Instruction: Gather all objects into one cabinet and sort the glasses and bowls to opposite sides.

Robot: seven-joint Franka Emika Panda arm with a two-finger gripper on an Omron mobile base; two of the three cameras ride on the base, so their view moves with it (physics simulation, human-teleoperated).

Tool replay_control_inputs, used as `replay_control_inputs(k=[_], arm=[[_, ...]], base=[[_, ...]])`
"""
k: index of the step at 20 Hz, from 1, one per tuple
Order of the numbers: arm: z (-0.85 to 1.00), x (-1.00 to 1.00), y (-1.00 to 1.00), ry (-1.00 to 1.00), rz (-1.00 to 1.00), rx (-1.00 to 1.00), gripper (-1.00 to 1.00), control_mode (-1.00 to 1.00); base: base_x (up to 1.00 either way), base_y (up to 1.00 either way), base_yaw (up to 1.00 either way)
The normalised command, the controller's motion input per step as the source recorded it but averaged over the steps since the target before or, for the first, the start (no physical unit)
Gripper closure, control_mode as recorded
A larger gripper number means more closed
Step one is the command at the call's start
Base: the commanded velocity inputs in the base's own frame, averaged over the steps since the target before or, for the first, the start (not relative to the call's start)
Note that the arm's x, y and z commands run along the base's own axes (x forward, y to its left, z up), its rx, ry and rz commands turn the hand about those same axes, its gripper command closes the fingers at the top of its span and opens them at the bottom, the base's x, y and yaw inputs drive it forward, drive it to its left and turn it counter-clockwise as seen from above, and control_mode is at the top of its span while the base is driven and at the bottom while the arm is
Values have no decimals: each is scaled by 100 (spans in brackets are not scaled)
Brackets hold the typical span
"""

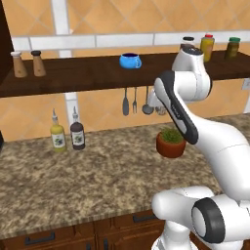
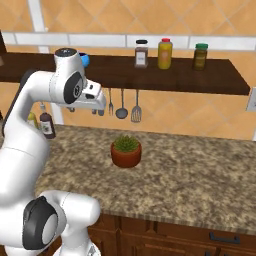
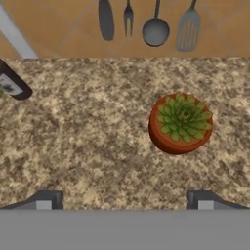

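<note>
One glass, a small bright-blue cup (image 1: 130, 60), stands on the long wall shelf (image 1: 88, 73). In the right base view the arm half hides this cup (image 2: 85, 60). My gripper (image 2: 98, 111) hangs below that shelf, over the speckled counter (image 3: 88, 146), and points down. In the hand view its fingertips (image 3: 49, 199) stand wide apart with nothing between them, so the gripper (image 3: 124, 200) is open and empty. A dark brown edge at the far left (image 1: 4, 49) looks like the side of the cabinet. The bowls are out of view.
A potted succulent (image 3: 180, 122) sits on the counter to the right of the gripper. Two sauce bottles (image 1: 67, 132) stand at the back left. Utensils (image 3: 146, 22) hang on the wall. Shakers (image 1: 28, 64) and jars (image 2: 167, 54) line the shelf.
</note>
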Motion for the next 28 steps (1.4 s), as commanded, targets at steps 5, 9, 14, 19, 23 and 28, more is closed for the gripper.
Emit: replay_control_inputs(k=[5, 9, 14, 19, 23, 28], arm=[[51, -5, 0, -5, 6, 0, -100, -100], [52, 0, 0, -11, 10, 0, -100, -100], [37, 0, 0, -5, 11, 0, -100, -100], [29, 7, 8, -6, 9, 0, -100, -100], [15, 12, 27, -20, 5, -4, -100, -100], [14, 17, 26, -23, 2, -3, -100, -100]], base=[[0, 0, 0], [0, 0, 0], [0, 0, 0], [0, 0, 0], [0, 0, 0], [0, 0, 0]])
